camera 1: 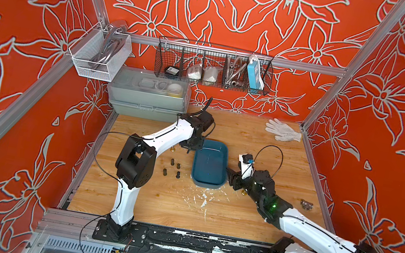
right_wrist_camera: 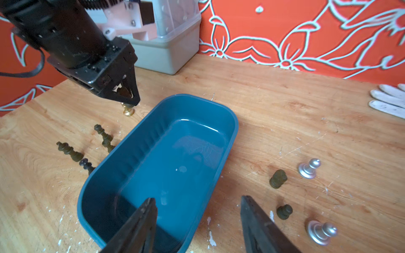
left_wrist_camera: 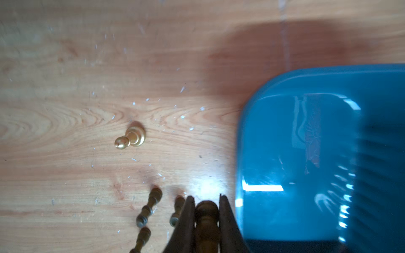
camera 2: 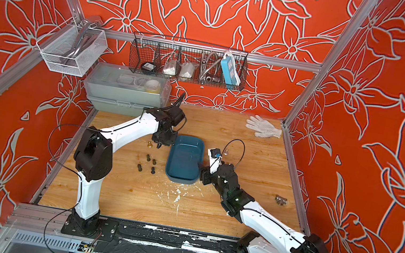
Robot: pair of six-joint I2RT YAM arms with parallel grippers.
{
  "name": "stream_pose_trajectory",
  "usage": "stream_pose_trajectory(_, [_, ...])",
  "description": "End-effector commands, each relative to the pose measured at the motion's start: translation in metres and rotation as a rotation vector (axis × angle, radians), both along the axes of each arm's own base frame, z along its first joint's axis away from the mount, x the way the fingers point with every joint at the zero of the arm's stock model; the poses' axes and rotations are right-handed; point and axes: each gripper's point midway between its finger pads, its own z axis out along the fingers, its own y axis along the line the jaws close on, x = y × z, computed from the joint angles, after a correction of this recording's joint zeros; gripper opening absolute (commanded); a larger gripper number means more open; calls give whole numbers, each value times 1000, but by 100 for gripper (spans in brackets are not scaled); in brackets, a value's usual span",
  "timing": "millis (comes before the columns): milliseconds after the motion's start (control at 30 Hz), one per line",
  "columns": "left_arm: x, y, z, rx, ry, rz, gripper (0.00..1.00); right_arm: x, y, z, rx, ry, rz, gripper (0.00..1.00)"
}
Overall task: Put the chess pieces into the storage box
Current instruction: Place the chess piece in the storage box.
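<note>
Teal plastic forms the storage box [camera 1: 210, 162], which stands lidless near the middle of the wooden table [camera 1: 236, 217], between the two arms. We see the left gripper [left_wrist_camera: 206, 198] just beside the far left corner of this box, above the table. Its fingers are pressed together on a brownish piece [left_wrist_camera: 207, 211], which sits between them in the left wrist view. This piece is clear of the table. A gold pawn [left_wrist_camera: 131, 137] stands on the wood near this gripper, apart from it. Four dark pieces [camera 1: 172, 162] make a loose group on the left side of the box, close to its wall but outside it.

The right gripper [right_wrist_camera: 198, 199] is at the near right corner of the box. Its fingers [right_wrist_camera: 140, 225] are spread apart and hold nothing. One finger hangs over the box's corner and the second one over the table beside it. To the right of the box, two short dark pieces [right_wrist_camera: 278, 178] and two silver pawns [right_wrist_camera: 310, 167] rest on the wood, outside the wall. A white glove [camera 1: 282, 131] lies in the far right corner of the table, and a grey case [camera 1: 147, 97] stands in the far left one.
</note>
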Motion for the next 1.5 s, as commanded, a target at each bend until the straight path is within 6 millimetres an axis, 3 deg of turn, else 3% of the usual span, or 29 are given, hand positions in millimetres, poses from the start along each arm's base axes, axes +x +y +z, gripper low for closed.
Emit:
stream_pose_trajectory(0, [-3, -13, 26, 11, -29, -39, 13, 1, -7, 3, 10, -16, -40, 65])
stream_pose_trajectory(133, [3, -37, 26, 7, -21, -87, 13, 1, -9, 4, 12, -20, -48, 65])
stream_pose_trajectory(433, [19, -60, -25, 22, 61, -108, 13, 1, -11, 4, 9, -25, -55, 65])
stream_pose_trajectory(733, [32, -59, -65, 96, 99, -100, 13, 1, -11, 4, 8, -25, -58, 65])
stream_pose_trajectory(1000, [44, -52, -72, 138, 75, -88, 14, -1, -11, 5, 19, -29, -52, 65])
stream_pose_trajectory(1467, [47, -53, -96, 104, 113, -70, 14, -4, -13, 10, 35, -43, -49, 65])
